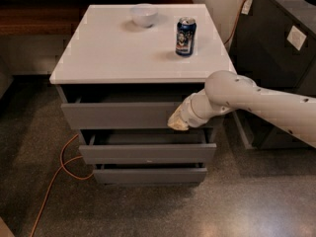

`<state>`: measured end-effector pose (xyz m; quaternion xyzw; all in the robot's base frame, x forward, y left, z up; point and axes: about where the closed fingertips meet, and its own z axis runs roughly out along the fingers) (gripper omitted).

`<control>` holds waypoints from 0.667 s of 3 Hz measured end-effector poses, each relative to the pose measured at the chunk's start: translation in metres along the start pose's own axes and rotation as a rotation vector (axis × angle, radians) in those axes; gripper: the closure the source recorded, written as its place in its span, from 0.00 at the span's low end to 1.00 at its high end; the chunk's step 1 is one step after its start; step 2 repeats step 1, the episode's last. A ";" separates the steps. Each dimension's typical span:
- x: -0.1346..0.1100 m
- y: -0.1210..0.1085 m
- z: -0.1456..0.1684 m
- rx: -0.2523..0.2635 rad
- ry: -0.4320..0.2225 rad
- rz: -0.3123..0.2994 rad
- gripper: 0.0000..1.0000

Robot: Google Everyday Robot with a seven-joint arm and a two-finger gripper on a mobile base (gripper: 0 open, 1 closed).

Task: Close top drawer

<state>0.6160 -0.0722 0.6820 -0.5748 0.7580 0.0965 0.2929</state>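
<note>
The top drawer (118,114) is a wide matte-grey drawer with a plain flat front, under the white cabinet top (113,53). It stands pulled out a little, with a dark gap above its front. My gripper (177,122) is at the right part of the drawer front, its yellowish tip a little in front of the front face. The white arm (256,102) reaches in from the right. The two slimmer drawers below, middle (147,153) and bottom (148,175), also stand slightly out.
A blue can (185,36) and a white bowl (143,15) stand on the cabinet top. An orange cable (61,169) lies on the speckled floor at the left. A dark grey cabinet (281,43) stands to the right.
</note>
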 end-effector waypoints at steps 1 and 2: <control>-0.008 0.020 -0.007 -0.064 -0.044 -0.011 1.00; -0.008 0.020 -0.007 -0.064 -0.044 -0.011 1.00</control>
